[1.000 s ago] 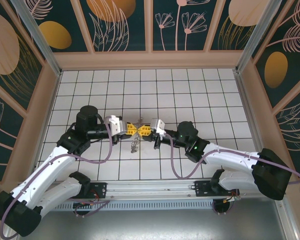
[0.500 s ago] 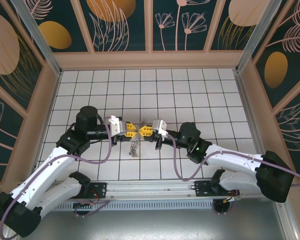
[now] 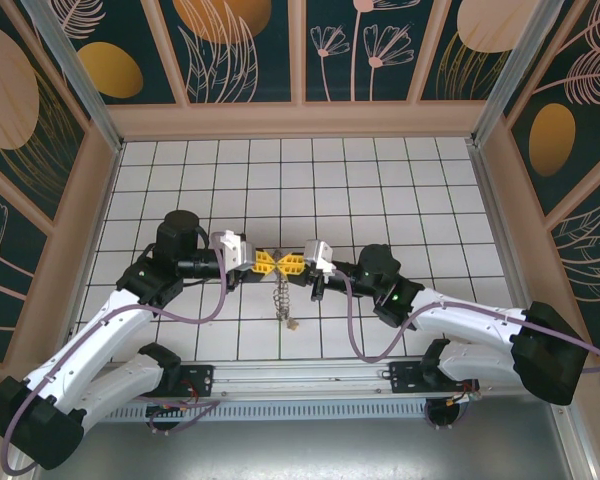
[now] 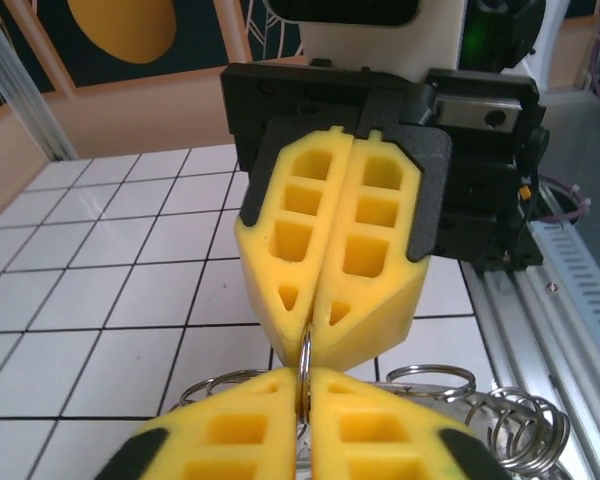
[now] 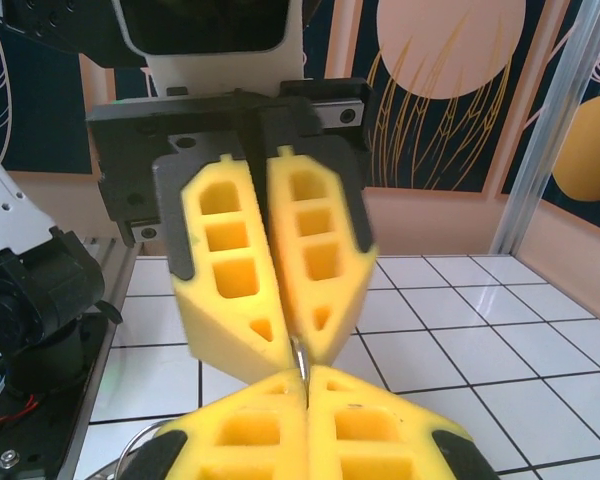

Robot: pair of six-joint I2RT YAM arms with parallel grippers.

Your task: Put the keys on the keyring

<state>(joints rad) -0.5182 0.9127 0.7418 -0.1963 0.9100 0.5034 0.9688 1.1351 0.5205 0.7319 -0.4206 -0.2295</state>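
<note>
Two arms, the left arm (image 3: 100, 340) and the right arm (image 3: 470, 320), are reaching in over the white tiled table (image 3: 380, 180) and meeting tip to tip in front of their bases; the left gripper (image 3: 264, 262) is now closing, its fingers still standing slightly apart; the right gripper (image 3: 292, 263) is staying tightly closed as before.

Both are pinching the same thin wire loop of the keyring (image 4: 305, 358), so it is hanging in the air between them; the rest of the bunch is dangling lower and straighter under the grippers than a second ago.

A small pale piece (image 3: 292, 323) is hanging at the bottom end; I cannot tell whether it is the key or a tag.

By my judgement, the ring is now being gripped from both sides, ready for opening; the threading is not yet done.
</note>
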